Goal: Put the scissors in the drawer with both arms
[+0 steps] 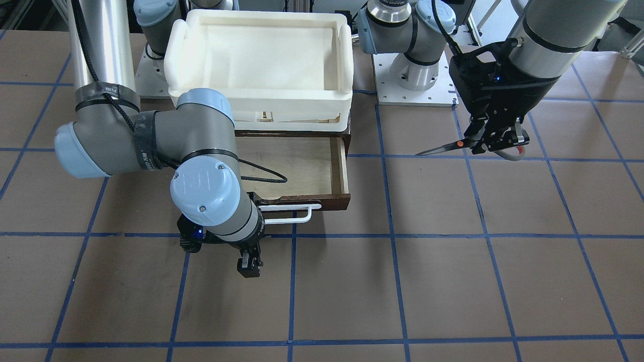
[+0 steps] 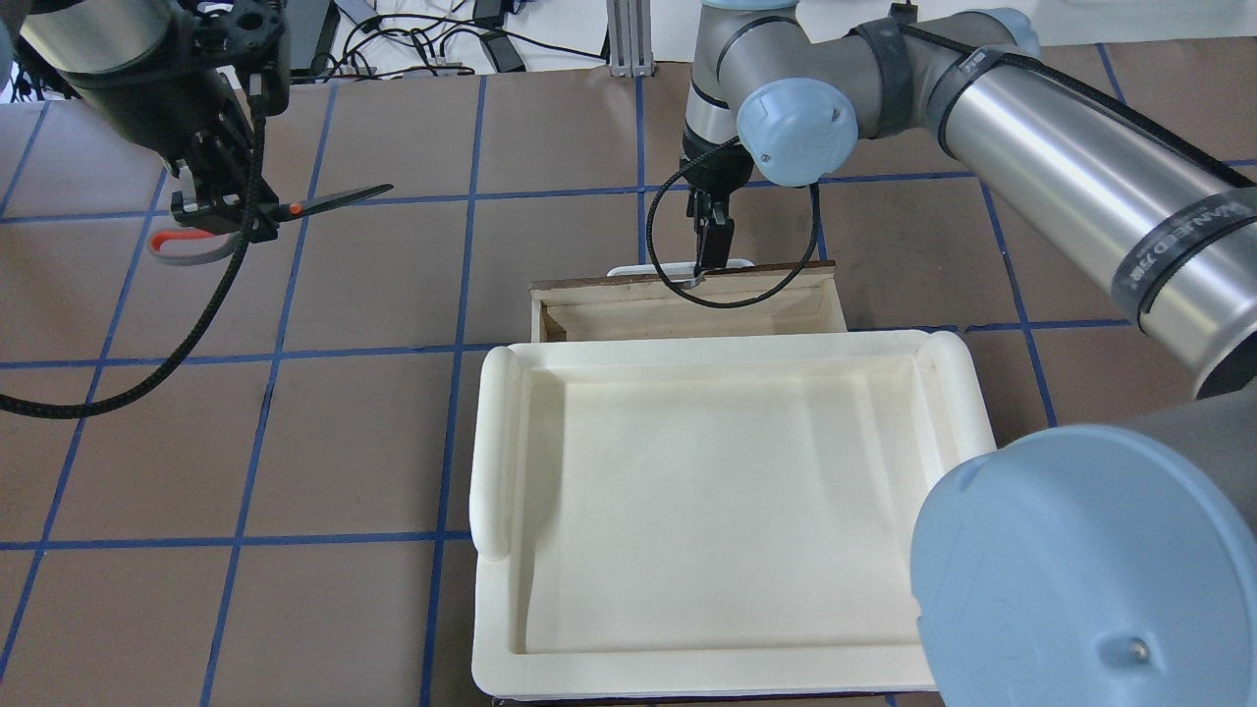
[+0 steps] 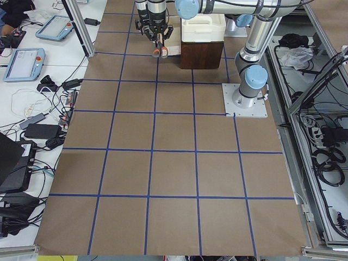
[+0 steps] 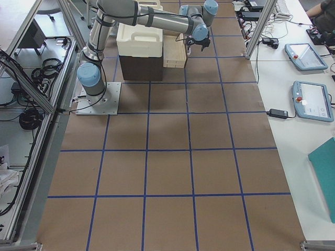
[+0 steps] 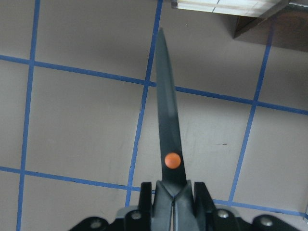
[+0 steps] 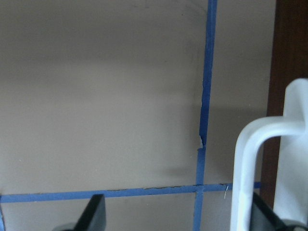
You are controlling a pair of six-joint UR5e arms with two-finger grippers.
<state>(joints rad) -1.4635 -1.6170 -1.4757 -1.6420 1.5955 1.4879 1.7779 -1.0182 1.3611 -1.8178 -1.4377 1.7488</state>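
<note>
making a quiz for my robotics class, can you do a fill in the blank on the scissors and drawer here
1. The gripper clamping the scissors belongs to the robot's ___ arm.
2. The drawer below the foam tray stands ___.
3. The drawer's bar handle is ___ in colour.
Missing words: left; open; white.

Left end effector clamped, right end effector spread open
</note>
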